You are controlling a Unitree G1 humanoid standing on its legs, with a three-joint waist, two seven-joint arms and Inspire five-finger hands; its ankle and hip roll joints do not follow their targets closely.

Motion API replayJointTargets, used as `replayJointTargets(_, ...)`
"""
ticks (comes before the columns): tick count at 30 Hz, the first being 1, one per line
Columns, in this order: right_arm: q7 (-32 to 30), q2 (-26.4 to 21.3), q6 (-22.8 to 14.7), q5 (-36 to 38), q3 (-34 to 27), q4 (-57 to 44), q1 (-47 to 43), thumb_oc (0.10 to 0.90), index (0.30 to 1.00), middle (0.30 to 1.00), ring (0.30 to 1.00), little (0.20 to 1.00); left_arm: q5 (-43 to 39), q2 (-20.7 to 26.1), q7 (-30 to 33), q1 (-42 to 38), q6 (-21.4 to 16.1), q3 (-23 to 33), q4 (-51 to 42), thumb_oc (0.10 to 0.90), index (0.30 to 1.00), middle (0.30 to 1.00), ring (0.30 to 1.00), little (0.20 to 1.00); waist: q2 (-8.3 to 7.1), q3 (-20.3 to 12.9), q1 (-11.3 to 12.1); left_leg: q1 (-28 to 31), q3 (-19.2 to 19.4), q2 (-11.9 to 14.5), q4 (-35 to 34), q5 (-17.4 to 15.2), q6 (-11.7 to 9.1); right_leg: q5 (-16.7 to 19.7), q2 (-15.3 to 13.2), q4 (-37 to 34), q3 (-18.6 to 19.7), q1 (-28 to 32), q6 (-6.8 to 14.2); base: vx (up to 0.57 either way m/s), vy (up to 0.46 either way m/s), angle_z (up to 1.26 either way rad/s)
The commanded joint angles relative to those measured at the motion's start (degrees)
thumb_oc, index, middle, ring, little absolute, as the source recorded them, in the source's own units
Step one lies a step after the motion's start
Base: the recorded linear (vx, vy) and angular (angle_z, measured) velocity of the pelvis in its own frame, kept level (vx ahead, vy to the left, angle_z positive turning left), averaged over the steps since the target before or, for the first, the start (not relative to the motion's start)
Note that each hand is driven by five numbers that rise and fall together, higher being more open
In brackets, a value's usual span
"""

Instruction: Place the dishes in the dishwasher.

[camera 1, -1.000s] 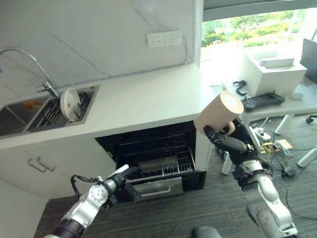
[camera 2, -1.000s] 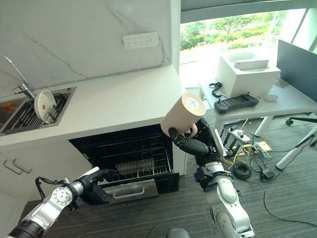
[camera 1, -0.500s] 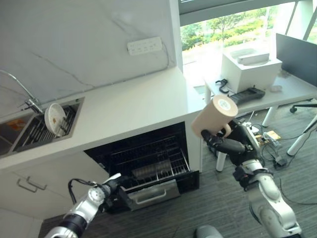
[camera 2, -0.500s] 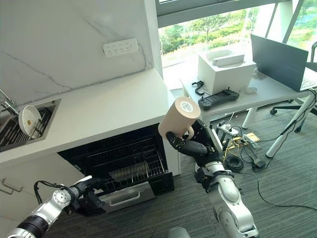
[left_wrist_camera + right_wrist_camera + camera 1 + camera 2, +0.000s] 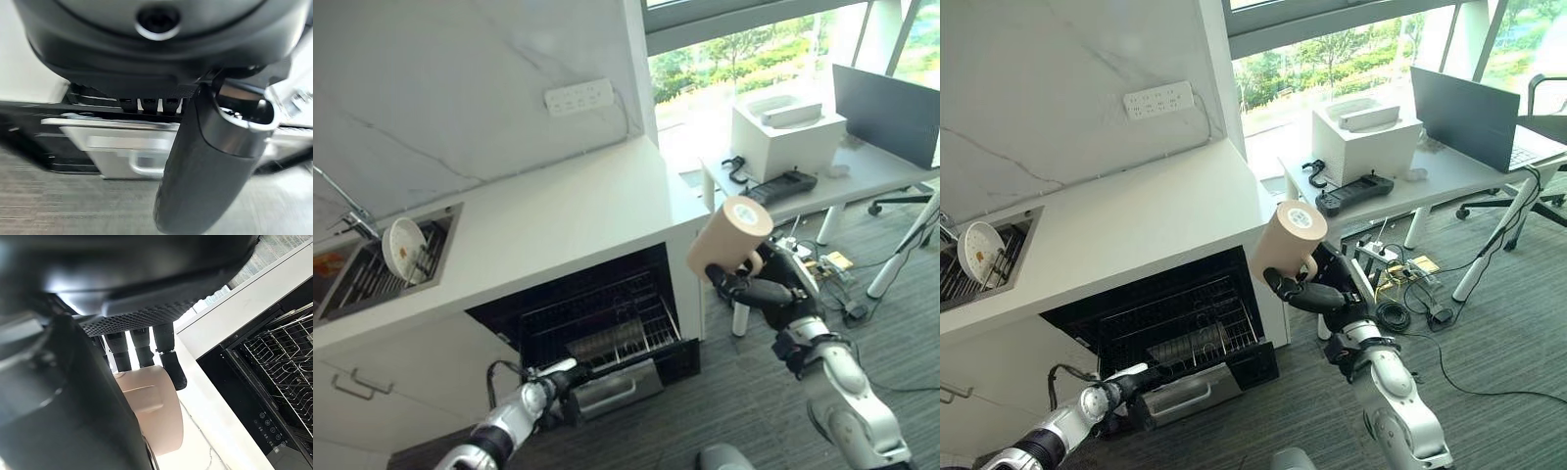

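Observation:
My right hand (image 5: pixel 762 293) is shut on a beige mug (image 5: pixel 729 238) and holds it up in the air, tilted, to the right of the open dishwasher (image 5: pixel 587 313). The right wrist view shows its fingers (image 5: pixel 168 360) curled round the mug (image 5: pixel 151 406). The dishwasher's wire rack (image 5: pixel 625 331) is pulled out, with a silver front panel (image 5: pixel 612 390) below it. My left hand (image 5: pixel 546 387) is low at the left end of that panel; its wrist view shows the panel (image 5: pixel 112 147) and its handle just past the thumb (image 5: pixel 205 161). A white plate (image 5: pixel 403 250) stands in the sink's rack.
The white counter (image 5: pixel 558 211) runs above the dishwasher, with the sink (image 5: pixel 362 289) at its left. To the right stands a desk (image 5: pixel 862 171) with a white box (image 5: pixel 788 122), a black controller (image 5: pixel 783 183) and a dark monitor (image 5: pixel 886 108). Cables lie on the carpet under the desk.
The whole picture has shifted, so the camera moved. The right hand keeps the mug raised. The left hand stays by the left end of the pulled-out rack, a little lower.

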Motion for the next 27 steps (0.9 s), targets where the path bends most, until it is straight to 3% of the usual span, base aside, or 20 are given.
replayJointTargets(1,2.5,3.2,-4.6,-0.5,-2.2,-7.2,-8.7,0.4,0.3,0.3,0.3,0.3,-2.0,0.5,-19.6,2.5,0.7,-3.5,-0.9,0.8,0.9,0.9,0.9,0.9,-1.65,0.2,-1.0,-2.1,-3.8,0.0,9.6,-14.1,2.0,-3.0,-2.0,-4.1,-0.9,3.7,6.9,-0.03,0.002,-0.05)
replayJointTargets(8,1.4,3.5,-4.6,-1.2,-1.1,-6.8,-10.0,0.4,0.3,0.3,0.3,0.3,-6.1,-0.4,-35.4,5.1,7.7,-5.1,-2.1,0.8,0.9,0.9,0.9,0.9,-1.41,0.4,-0.2,-2.6,-4.8,-0.6,9.6,-14.2,2.2,-3.1,-2.1,-4.1,-1.3,3.6,6.8,-0.01,0.003,0.01)
replayJointTargets(11,2.1,3.5,-4.8,-1.3,-1.3,-5.9,-10.1,0.4,0.3,0.3,0.3,0.3,-8.3,0.5,-39.2,6.5,8.0,-4.4,-4.9,0.8,0.9,0.9,0.9,0.9,-1.22,0.4,0.7,-2.9,-5.5,-0.9,9.6,-14.2,2.2,-3.2,-2.5,-4.1,-2.0,3.8,6.7,-0.02,0.014,0.04)
replayJointTargets(15,3.2,3.4,-4.9,-1.2,-1.4,-5.3,-9.5,0.4,0.3,0.3,0.3,0.3,-12.3,1.7,-29.4,6.2,6.7,-1.6,-6.1,0.8,0.9,0.9,0.9,0.9,-1.38,0.0,1.5,-3.2,-6.1,-1.1,9.6,-13.9,2.1,-3.3,-3.0,-4.1,-3.0,4.0,6.7,0.0,0.006,0.09)
replayJointTargets(16,3.8,3.3,-4.7,-1.4,-1.8,-5.4,-8.8,0.4,0.3,0.3,0.3,0.3,-19.5,2.5,-23.5,5.4,6.6,2.1,-8.0,0.8,0.9,0.9,0.9,0.9,-1.62,-0.1,2.0,-3.3,-6.3,-1.2,9.6,-13.8,2.1,-3.2,-3.2,-4.1,-3.3,4.1,6.7,0.01,0.001,0.2)
replayJointTargets(19,4.6,3.3,-4.9,-2.9,-3.0,-4.9,-7.4,0.4,0.3,0.3,0.3,0.3,-29.9,3.5,-15.7,5.6,6.3,9.1,-11.7,0.8,0.9,0.9,0.9,0.9,-1.9,0.0,3.1,-3.4,-6.6,-1.3,9.6,-13.4,2.0,-3.0,-3.6,-4.1,-4.0,4.3,6.7,0.0,0.002,0.07)
replayJointTargets(20,5.0,3.1,-5.0,-3.1,-3.5,-4.6,-7.1,0.4,0.3,0.3,0.3,0.3,-32.7,4.0,-12.8,6.0,4.9,11.2,-12.5,0.8,0.9,0.9,0.9,0.9,-1.99,0.0,3.5,-3.5,-6.7,-1.3,9.6,-13.3,1.9,-2.9,-3.7,-4.1,-4.3,4.3,6.7,0.01,0.001,0.15)
replayJointTargets(21,5.7,2.4,-5.5,-3.8,-4.7,-3.7,-6.4,0.4,0.3,0.3,0.3,0.3,-37.6,4.8,-0.4,7.3,-1.6,18.5,-15.5,0.8,0.9,0.9,0.9,0.9,-2.52,0.2,4.8,-3.6,-7.2,-1.3,9.6,-12.9,1.8,-2.8,-4.2,-4.1,-5.1,4.7,6.5,0.01,-0.004,0.23)
replayJointTargets(22,5.7,2.3,-5.6,-3.9,-4.9,-3.6,-6.3,0.4,0.3,0.3,0.3,0.3,-38.2,5.2,1.5,7.5,-3.2,19.8,-15.8,0.8,0.9,0.9,0.9,0.9,-2.67,0.1,5.0,-3.6,-7.3,-1.3,9.6,-12.9,1.8,-2.8,-4.2,-4.1,-5.2,4.7,6.5,0.01,-0.024,0.24)
replayJointTargets(23,5.2,1.7,-5.6,-4.2,-5.9,-3.4,-6.1,0.4,0.3,0.3,0.3,0.3,-43.2,5.9,7.7,8.4,-8.8,23.9,-16.3,0.8,0.9,0.9,0.9,0.9,-3.28,0.2,5.8,-3.7,-7.6,-1.3,9.6,-12.7,1.7,-2.9,-4.5,-4.1,-5.7,4.9,6.4,0.01,-0.036,0.24)
replayJointTargets(27,3.5,1.7,-5.7,-6.3,-7.1,-0.8,-7.3,0.4,0.3,0.3,0.3,0.3,-48.9,2.0,16.0,11.0,-14.0,31.4,-20.3,0.8,0.9,0.9,0.9,0.9,-4.97,0.3,8.5,-4.5,-9.1,-1.3,9.6,-12.1,1.3,-3.0,-5.1,-4.1,-7.5,5.3,6.0,0.03,-0.07,0.35)
